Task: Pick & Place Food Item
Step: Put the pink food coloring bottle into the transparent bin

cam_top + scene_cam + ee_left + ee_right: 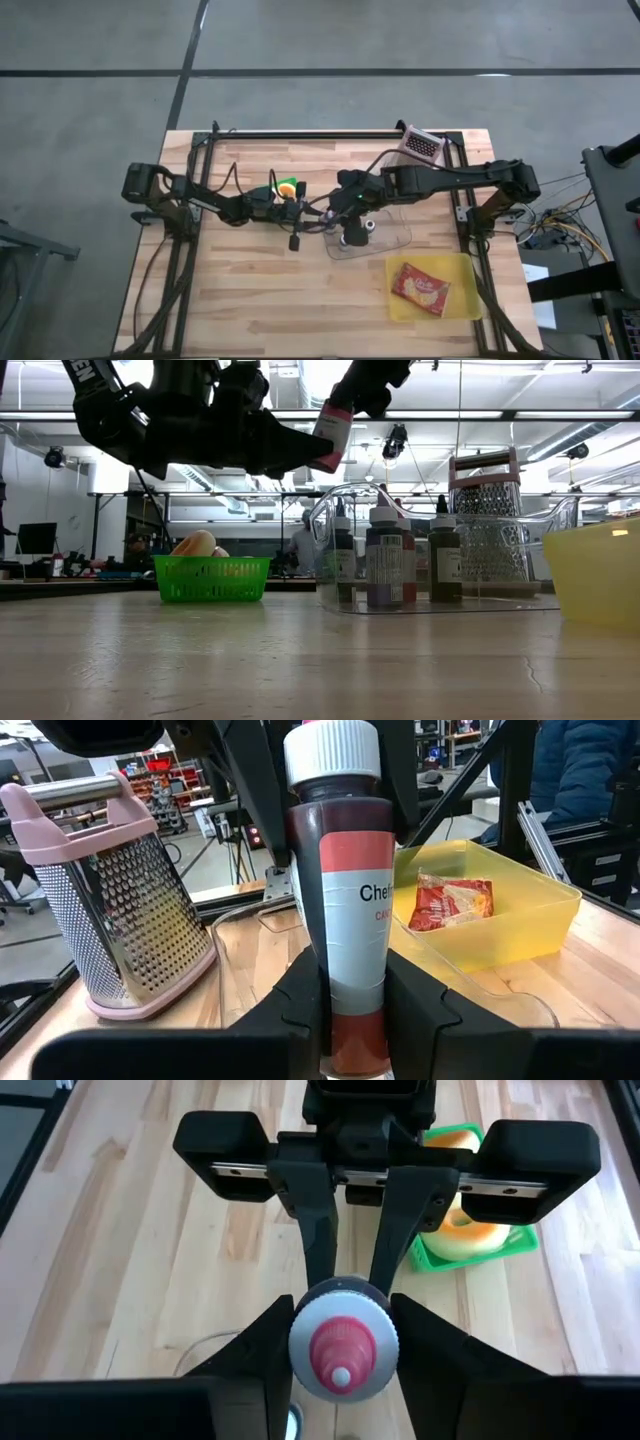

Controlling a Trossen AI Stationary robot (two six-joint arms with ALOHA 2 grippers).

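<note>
Clamping one cylindrical, ribbed-capped plastic bottle (340,900): left jaws and right jaws.

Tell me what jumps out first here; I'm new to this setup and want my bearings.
A red sauce bottle with a white cap, held in the air over the table's middle, gripped by both the left end effector and the right end effector. Beside it stands a clear tray of dark bottles, with a yellow bin holding a red snack packet nearby.

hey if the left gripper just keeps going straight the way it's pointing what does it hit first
Most likely the right gripper, which faces it and clamps the same red sauce bottle that the left gripper holds. The clear tray lies beyond; depth is uncertain.
</note>
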